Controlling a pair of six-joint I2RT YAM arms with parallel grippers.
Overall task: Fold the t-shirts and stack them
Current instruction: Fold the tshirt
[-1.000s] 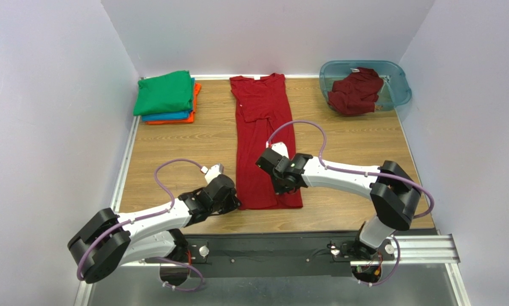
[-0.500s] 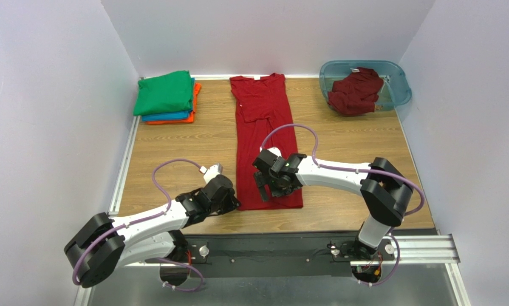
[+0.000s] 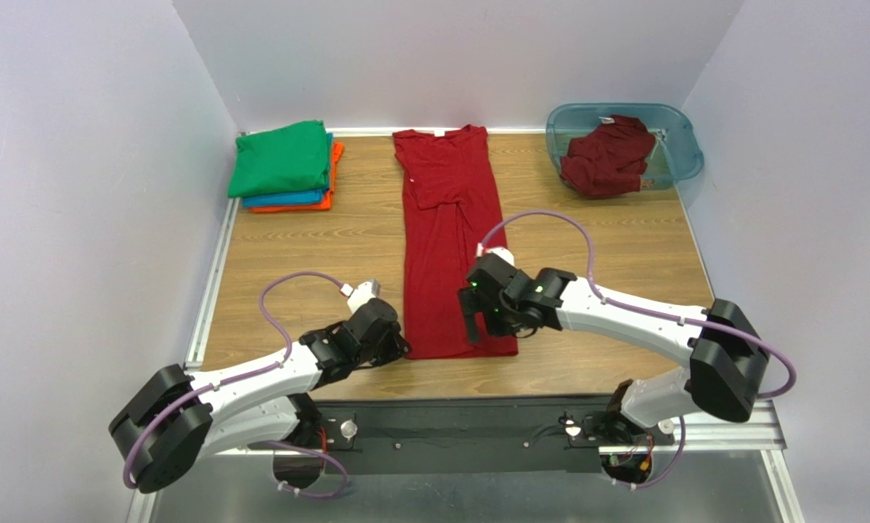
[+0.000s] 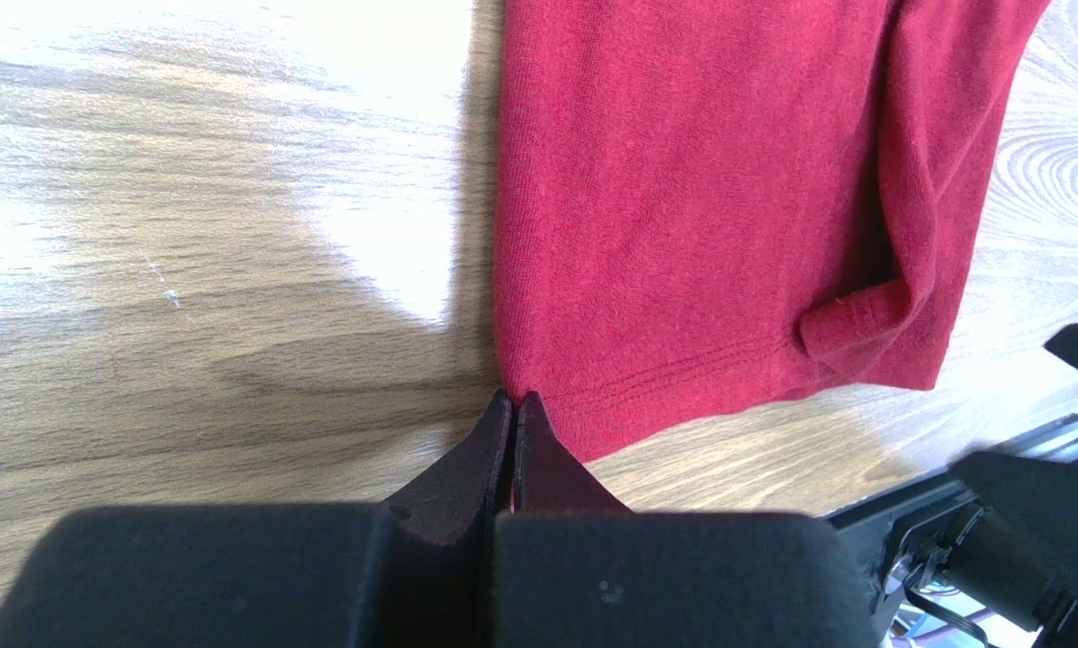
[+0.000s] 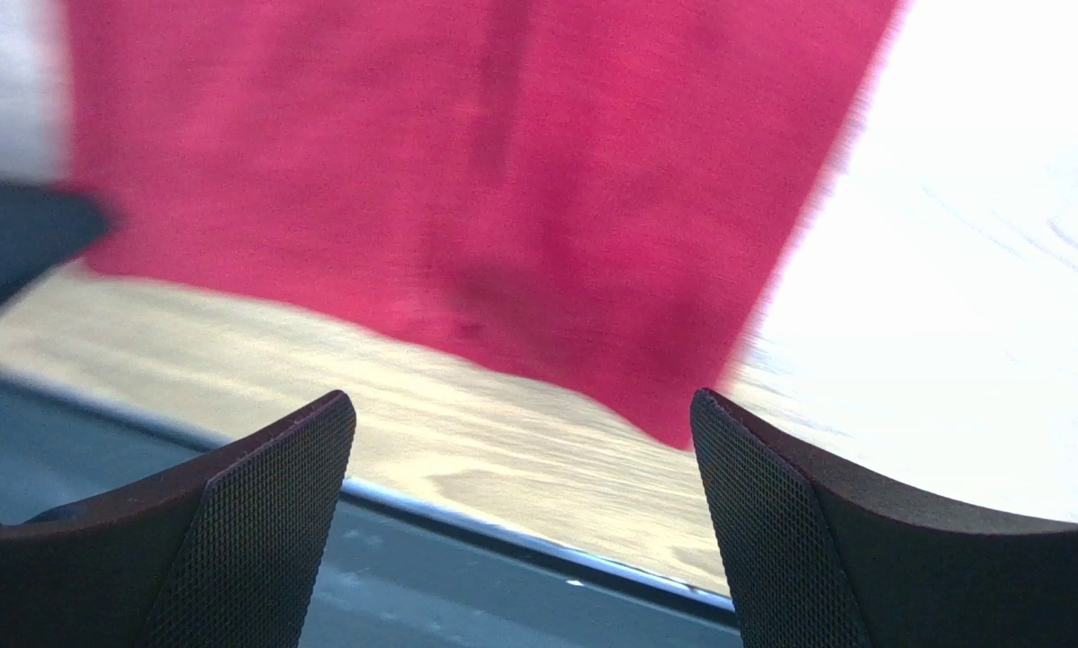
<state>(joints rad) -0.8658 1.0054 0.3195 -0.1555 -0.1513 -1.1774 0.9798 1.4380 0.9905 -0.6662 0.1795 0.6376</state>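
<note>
The translucent teal tub (image 3: 682, 153) sits in the far right corner of the worktop (image 3: 298, 262). In it lies one crumpled dark red t-shirt (image 3: 606, 158), bunched up with part of it draped over the tub's near rim.

In the far left corner stands a folded stack: the green t-shirt (image 3: 281, 158) is on top, the blue t-shirt (image 3: 294, 199) is under it, and the orange t-shirt (image 3: 337, 156) is at the bottom, showing along the right and near edges.

Between stack and tub, the long dark red t-shirt (image 3: 448, 218) lies flat down the middle of the worktop. Its collar is toward the back wall and its sides are folded in to make a narrow strip.

The left hand (image 4: 513, 405) is closed tight on the near left corner of this shirt's hem, low against the wood. The right hand (image 5: 520, 405) is spread wide with nothing between its fingers. It is above the near right part of the hem, and its view is blurred.

The worktop is pale brown wood grain with a metal rail (image 3: 723, 420) along the near edge. Plain pale walls close it in at the back and on both sides.
</note>
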